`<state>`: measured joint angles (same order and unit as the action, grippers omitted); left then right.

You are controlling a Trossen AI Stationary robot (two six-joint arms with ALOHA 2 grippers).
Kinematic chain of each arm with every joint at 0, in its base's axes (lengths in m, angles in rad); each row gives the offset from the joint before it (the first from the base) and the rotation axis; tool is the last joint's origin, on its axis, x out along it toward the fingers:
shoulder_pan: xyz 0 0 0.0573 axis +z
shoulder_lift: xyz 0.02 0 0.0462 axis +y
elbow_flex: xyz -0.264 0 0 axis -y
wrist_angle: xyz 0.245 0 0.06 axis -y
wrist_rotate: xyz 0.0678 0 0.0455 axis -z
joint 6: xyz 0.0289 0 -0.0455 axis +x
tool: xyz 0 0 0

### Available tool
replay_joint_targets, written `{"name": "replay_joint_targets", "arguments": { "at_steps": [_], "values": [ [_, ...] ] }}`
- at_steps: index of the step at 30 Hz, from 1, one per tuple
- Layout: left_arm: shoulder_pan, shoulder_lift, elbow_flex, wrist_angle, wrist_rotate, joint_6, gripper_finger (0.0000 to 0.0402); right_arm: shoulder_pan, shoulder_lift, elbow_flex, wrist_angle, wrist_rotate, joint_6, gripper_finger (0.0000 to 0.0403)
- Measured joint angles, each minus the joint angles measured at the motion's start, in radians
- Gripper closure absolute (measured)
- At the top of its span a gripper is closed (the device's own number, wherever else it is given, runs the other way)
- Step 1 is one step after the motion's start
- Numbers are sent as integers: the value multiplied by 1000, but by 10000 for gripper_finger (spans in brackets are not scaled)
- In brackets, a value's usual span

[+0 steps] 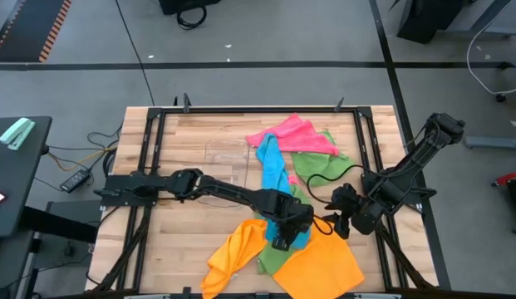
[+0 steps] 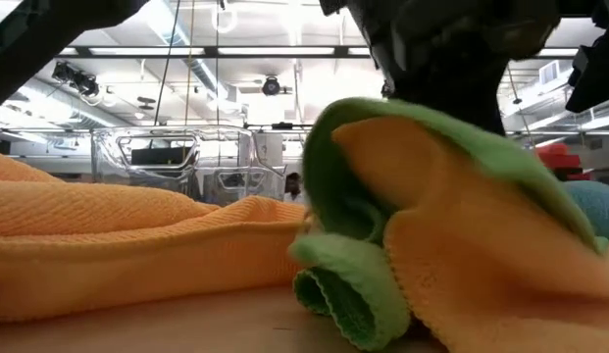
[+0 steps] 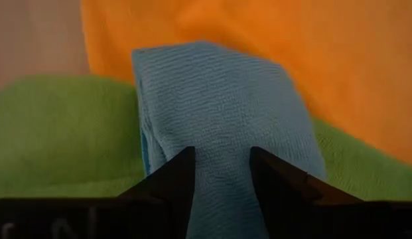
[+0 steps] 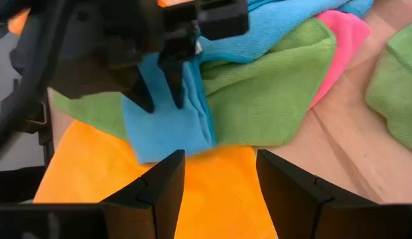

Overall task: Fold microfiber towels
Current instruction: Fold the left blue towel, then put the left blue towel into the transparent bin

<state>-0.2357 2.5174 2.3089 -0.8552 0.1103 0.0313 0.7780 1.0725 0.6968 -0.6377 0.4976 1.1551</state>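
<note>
1. Left tool (image 1: pixel 284 237): positioned over the heap at the front of the bench (image 1: pixel 191 141). Both wrist views show its two dark fingers (image 3: pixel 172 179) apart over a fold of the blue towel (image 3: pixel 219 113), not pinching it, with the cloth lying beneath them.
2. Right tool (image 4: pixel 215 176): hovering just beside the left tool, over the orange towel (image 4: pixel 192 199). Its jaws stand apart with nothing between them.
3. Location of the towels: the blue towel runs in a strip from mid-bench toward the front, its near end lying under the left tool. A green towel (image 4: pixel 272 86) lies beneath it, touching the orange one. A second orange towel (image 1: pixel 233 253) lies bunched at the front left. A pink towel (image 1: pixel 291 133) and another green one (image 1: pixel 316 162) lie at the back of the pile.
4. Handling, by judgement: the towels appear light, limp and unable to hold any shape. They drape and bunch when lifted. The weave should grip well and not slip. No breakage risk.
5. Recommended hold: a hemmed corner or edge, one tool at each, so the cloth hangs flat. A mid-cloth pinch gathers it.
6. Materials: fine ribbed microfibre pile, matte, plain bright colours, with stitched rolled hems visible on the green edge (image 2: pixel 333 294) in the low view. The bench is pale wood planks within a dark metal frame.
</note>
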Motion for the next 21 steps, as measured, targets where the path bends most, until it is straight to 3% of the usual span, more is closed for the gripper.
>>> {"name": "replay_joint_targets", "arguments": {
  "at_steps": [9,15,21],
  "values": [
    [-8,-70,2,12,22,-83,255,26,0,0,-11,10,12,207],
    [-54,-86,2,-8,-65,-180,224,26,0,0,-20,48,8,207],
    [-127,-85,2,-27,-141,-143,181,26,0,0,-19,56,-12,207]
  ]
}}
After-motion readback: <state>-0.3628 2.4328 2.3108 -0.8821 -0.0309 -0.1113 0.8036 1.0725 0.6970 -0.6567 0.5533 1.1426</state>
